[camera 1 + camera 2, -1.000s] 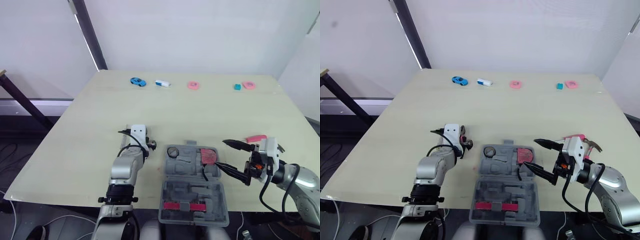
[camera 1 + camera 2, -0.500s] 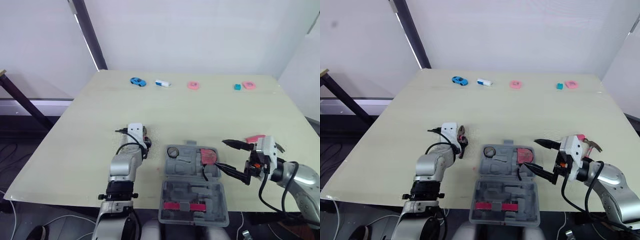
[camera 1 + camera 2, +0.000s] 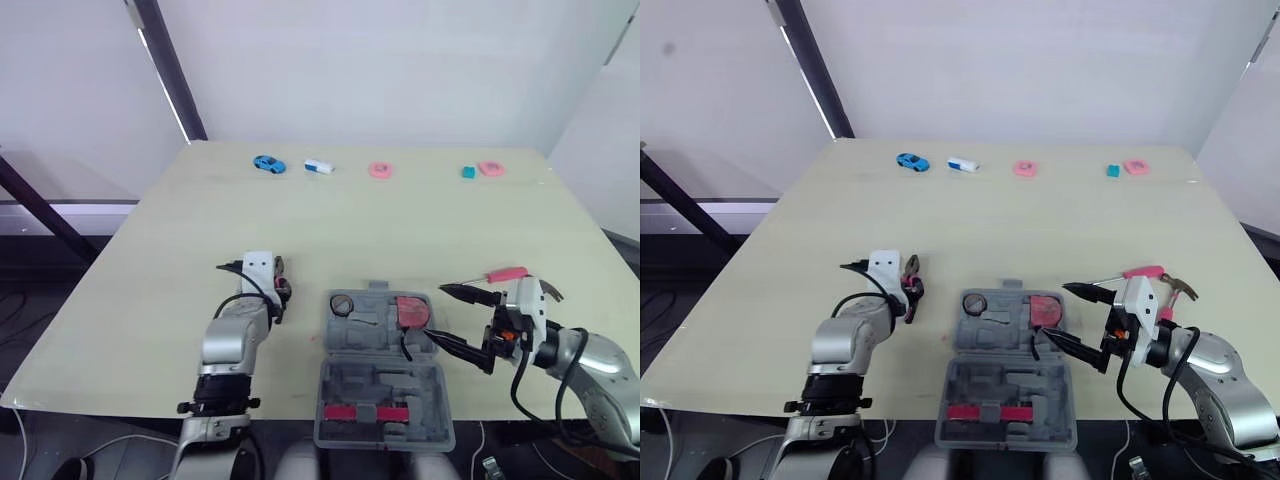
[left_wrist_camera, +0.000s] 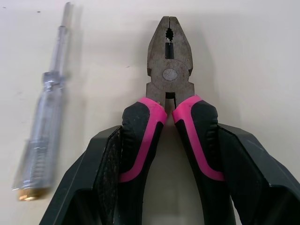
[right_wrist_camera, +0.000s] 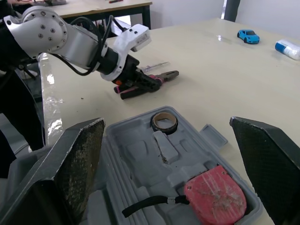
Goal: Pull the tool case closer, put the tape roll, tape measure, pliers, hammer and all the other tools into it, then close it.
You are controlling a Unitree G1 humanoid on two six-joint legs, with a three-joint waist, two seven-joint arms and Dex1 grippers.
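1. Pale tabletop (image 3: 400, 220) against a white wall sets the scene, with the grey tool case (image 3: 370, 380) lying open at the table's near edge, both halves flat.
2. Left of the case, the left gripper (image 4: 168, 136) clamps its two black fingers on the pink-and-black handles of the pliers (image 4: 168, 75). The pliers lie flat on the table, steel nose closed and pointing away from the wrist.
3. At the case's right side, the right gripper (image 3: 432, 311) hangs with its fingers spread wide and nothing between them. Its tips reach in over the case's right edge.
4. Right of the case, behind that gripper, a pink-handled hammer (image 3: 1145, 271) lies on the table.
5. Inside the case, the red tape measure (image 3: 411, 312) sits in the far right pocket.
6. The tape roll (image 3: 344, 304) sits in the case's far left pocket.
7. A clear-handled screwdriver (image 4: 44, 117) lies on the table left of the case, just beside the pliers but apart from them.
8. Well beyond the case, a blue toy car (image 3: 267, 163) heads a row of small items along the table's far edge.
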